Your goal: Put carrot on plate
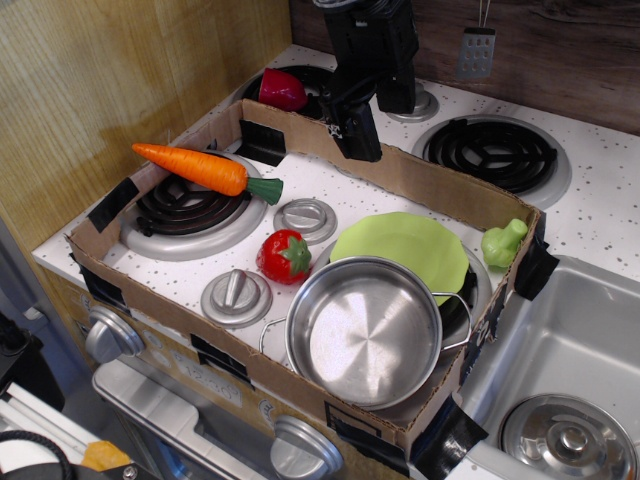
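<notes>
A black gripper (355,125) hangs from the top of the view over the far edge of a toy stove, its fingers pointing down just above a cardboard wall (400,175); whether the fingers are open or closed cannot be told from this angle, and nothing is seen held in them. The white speckled bench (340,185) carries a low cardboard frame taped with black tape. Inside it, at the left, an orange carrot (195,168) lies across the near-left burner (190,215), tapered tip pointing left, green stem end pointing right. Well apart from it, toward the right, a light green plate (405,245) rests flat. A shiny steel pot (365,332) sits near the front, its rim overlapping the plate's near edge. A red toy strawberry (284,256) stands between the carrot and the pot, just left of the plate. Three grey knobs (305,218) sit on the stove top. A small green toy (503,243) sits inside the frame's far right corner. A steel sink (590,340) lies at the right.
</notes>
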You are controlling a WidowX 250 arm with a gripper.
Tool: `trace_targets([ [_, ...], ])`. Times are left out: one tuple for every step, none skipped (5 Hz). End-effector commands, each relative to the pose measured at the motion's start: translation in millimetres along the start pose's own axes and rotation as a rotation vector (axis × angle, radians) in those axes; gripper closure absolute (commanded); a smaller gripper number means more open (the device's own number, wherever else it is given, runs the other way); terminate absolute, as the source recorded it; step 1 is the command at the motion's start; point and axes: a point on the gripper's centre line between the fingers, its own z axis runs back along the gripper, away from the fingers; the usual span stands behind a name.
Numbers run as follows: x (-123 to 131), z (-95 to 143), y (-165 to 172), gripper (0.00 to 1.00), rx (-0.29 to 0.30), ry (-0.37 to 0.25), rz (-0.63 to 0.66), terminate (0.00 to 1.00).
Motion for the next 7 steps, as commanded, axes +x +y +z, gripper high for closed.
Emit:
trace_targets([
  [0.0,0.0,0.0,0.0,0.0,0.0,0.0,0.0],
  [-24.2,8.5,-2.3,0.0,0.05,0.167,0.007,0.0],
  [-48.4,19.4,-1.4,0.0,0.084,0.3,-0.014,0.0],
  [-71.0,27.9,-6.2,0.0,0.093,0.369,-0.003,0.0],
  [-92.2,32.0,-19.5,0.0,0.067,0.395,0.056,0.0],
  [-117.7,35.2,-35.8,0.0,0.022,0.419,0.129,0.0],
  [-141.1,31.9,-43.7,0.0,-0.013,0.413,0.174,0.0],
])
